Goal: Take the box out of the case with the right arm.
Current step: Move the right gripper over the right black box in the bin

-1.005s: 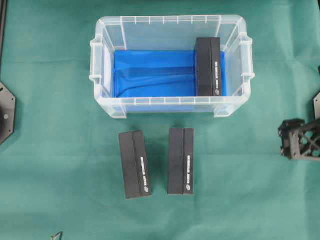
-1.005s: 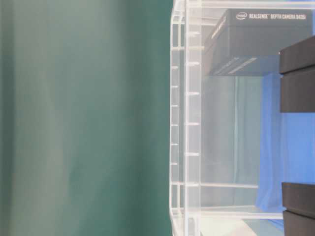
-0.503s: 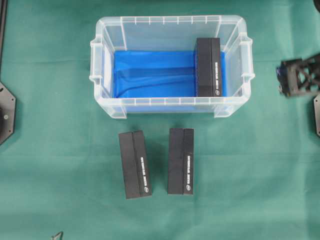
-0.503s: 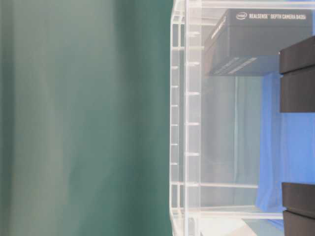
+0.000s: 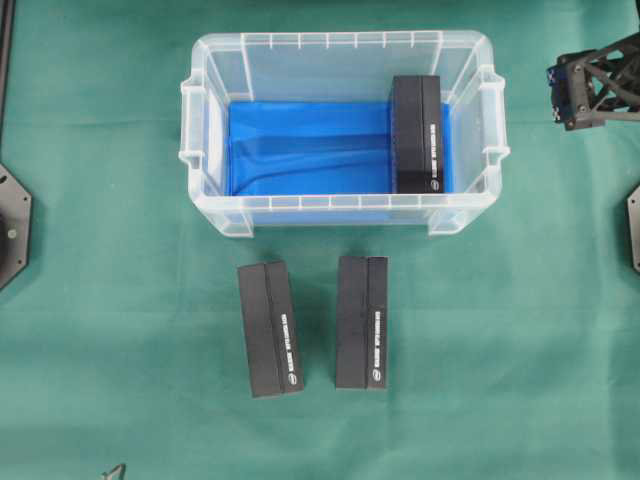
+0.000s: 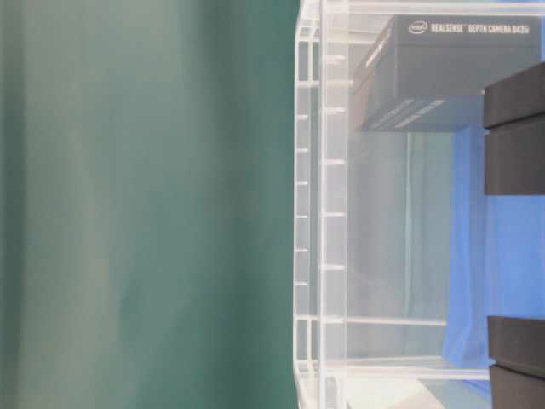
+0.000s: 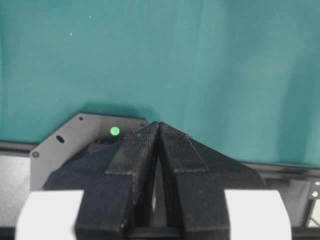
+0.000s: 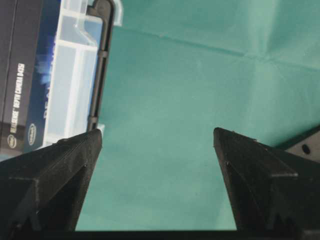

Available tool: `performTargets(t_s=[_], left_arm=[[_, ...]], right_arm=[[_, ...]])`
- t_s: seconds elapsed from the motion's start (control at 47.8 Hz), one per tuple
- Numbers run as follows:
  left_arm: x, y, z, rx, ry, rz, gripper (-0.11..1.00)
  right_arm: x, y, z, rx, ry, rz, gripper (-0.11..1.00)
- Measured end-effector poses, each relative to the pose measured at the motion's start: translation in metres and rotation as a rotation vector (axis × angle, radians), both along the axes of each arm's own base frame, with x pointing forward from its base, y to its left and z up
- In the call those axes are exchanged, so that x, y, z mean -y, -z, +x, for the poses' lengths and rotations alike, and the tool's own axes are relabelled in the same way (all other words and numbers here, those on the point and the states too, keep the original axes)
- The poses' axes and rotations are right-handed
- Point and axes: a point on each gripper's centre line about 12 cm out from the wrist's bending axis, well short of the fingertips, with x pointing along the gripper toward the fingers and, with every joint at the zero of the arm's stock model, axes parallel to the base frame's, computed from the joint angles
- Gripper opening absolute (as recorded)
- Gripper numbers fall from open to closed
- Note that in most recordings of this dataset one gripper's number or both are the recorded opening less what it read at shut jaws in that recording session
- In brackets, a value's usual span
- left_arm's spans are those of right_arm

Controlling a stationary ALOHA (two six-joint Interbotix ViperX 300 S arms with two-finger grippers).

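The case [image 5: 203,150] is a clear tub with a blue floor, standing at the far middle of the green cloth. One black box [image 5: 417,133] lies inside it against the right wall, and it also shows through the wall as the box [image 6: 451,72] and at the left edge as the box [image 8: 20,75]. My right gripper [image 5: 568,92] hovers to the right of the case's right handle, apart from it. In its wrist view the right gripper [image 8: 156,132] is open wide over bare cloth, with nothing between its fingers. My left gripper [image 7: 158,124] is shut and empty above its base plate.
Two more black boxes [image 5: 269,328] [image 5: 362,322] lie side by side on the cloth in front of the case. A black arm base plate [image 5: 12,225] sits at the left edge, another [image 5: 633,225] at the right edge.
My right gripper has travelled from the near right of the cloth toward the far side, ending level with the case's right handle. It stayed open. Boxes and case have not moved.
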Motion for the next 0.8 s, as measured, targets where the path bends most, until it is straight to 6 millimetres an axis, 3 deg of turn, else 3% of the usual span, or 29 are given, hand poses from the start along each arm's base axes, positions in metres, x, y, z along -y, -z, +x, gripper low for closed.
performTargets(t_s=[0.796], left_arm=[[0.0002,0.0000,0.0007,-0.001,0.000,0.001,0.00]], right_arm=[[-0.0013,0.0012,0.0005,0.003,0.007,0.014,0.90]])
